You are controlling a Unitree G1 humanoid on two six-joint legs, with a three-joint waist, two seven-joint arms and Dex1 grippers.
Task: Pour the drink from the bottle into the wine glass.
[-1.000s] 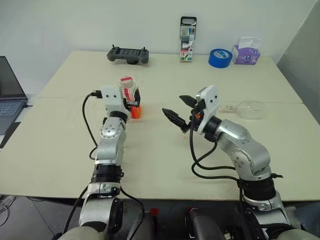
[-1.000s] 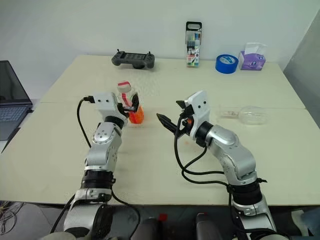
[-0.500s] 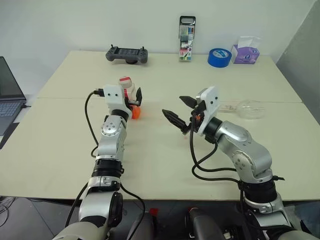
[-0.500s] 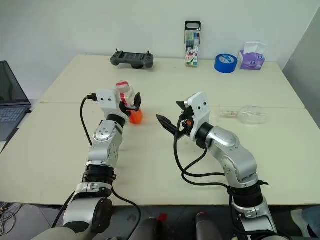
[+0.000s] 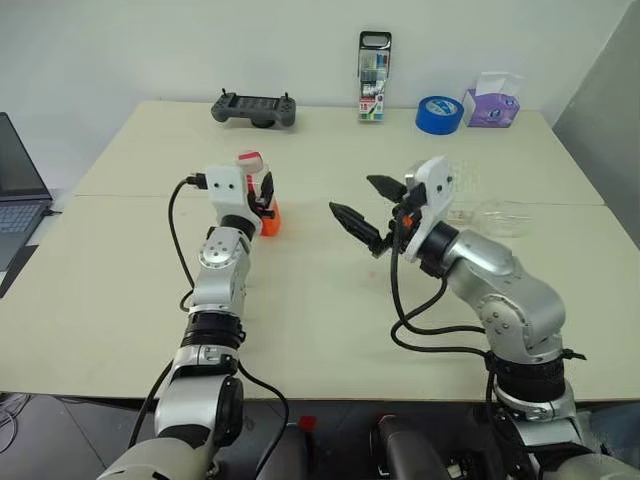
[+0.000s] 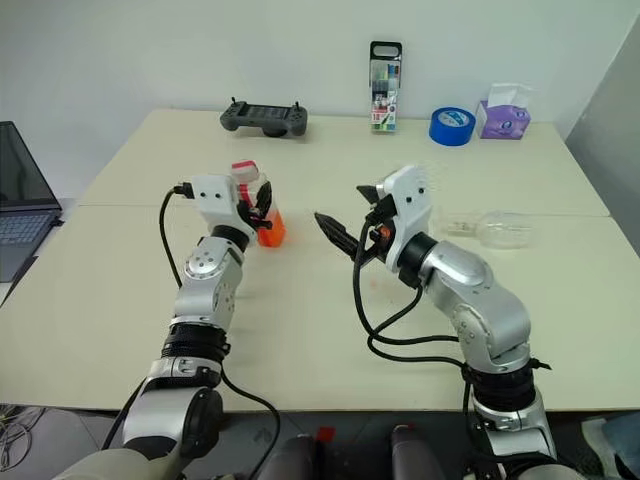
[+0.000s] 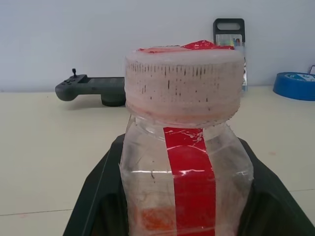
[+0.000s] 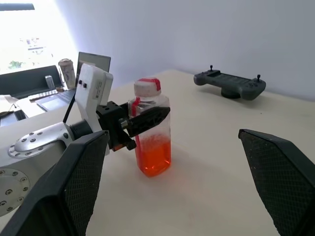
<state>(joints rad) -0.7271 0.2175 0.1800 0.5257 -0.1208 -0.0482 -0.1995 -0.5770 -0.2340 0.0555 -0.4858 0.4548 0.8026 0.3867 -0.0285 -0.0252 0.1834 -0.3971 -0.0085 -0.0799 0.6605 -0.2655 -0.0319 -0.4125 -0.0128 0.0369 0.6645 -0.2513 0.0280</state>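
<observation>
On the pale desk, the bottle stands upright, cap on, with the left claw clamped round its upper body, seemingly to lift it for pouring. Orange-red drink fills only its bottom. Nearby, the right claw hangs spread wide, holding nothing. Farther right lies the wine glass on its side, so it likely needs standing up first.

Head stereo looks down; both wrist cams share bottle.
</observation>
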